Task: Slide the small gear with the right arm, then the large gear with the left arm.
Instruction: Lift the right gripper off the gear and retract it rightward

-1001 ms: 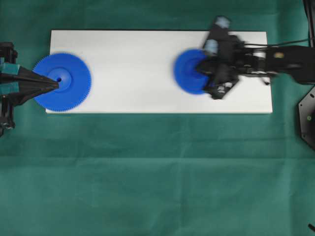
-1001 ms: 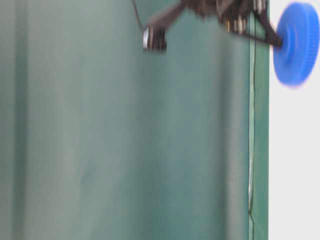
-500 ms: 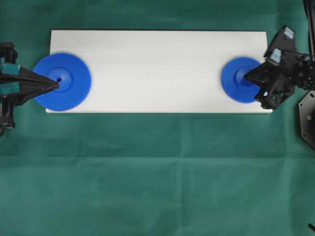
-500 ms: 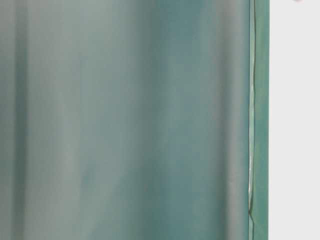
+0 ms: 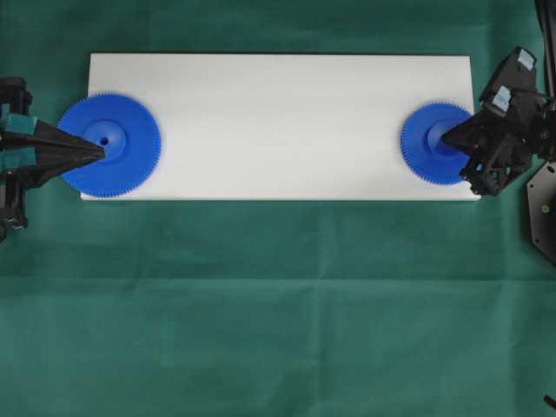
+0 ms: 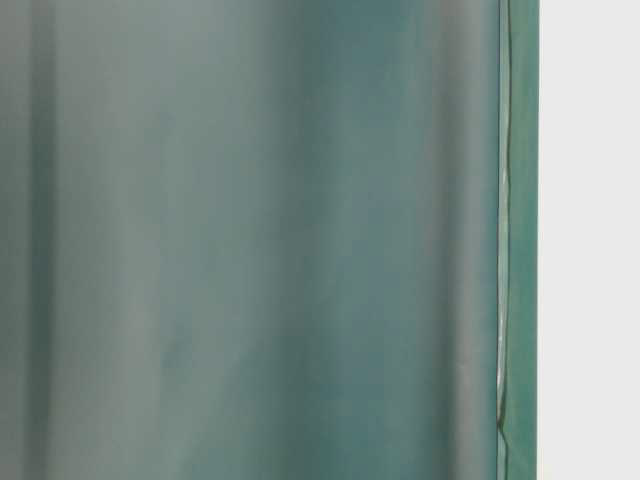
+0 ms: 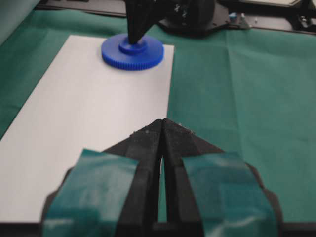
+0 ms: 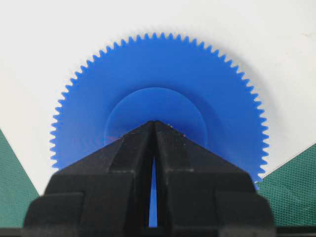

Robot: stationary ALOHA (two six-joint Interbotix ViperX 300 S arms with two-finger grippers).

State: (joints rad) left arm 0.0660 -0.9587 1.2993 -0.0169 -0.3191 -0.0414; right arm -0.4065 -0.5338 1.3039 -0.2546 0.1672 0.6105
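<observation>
The small gear (image 5: 426, 148) lies flat at the right end of the white board (image 5: 278, 122). My right gripper (image 5: 446, 139) is shut, its pointed tip resting on the gear's raised hub; the right wrist view shows the small gear (image 8: 158, 69) with the right gripper (image 8: 155, 122) over the hub's middle. The large gear (image 5: 130, 143) lies at the board's left end, overhanging the edge. My left gripper (image 5: 101, 150) is shut with its tip held high above that gear. In the left wrist view the large gear is out of frame, and the small gear (image 7: 143, 55) shows far off.
The board lies on a green cloth (image 5: 278, 304) that covers the table. A black base plate (image 5: 543, 208) sits at the right edge, just beyond the board's corner. The long stretch of board (image 7: 84, 108) between the two gears is bare.
The right gripper has slid the small gear from the board's middle to its right end, the last half second adding only a little. The left arm and large gear have hardly moved.
</observation>
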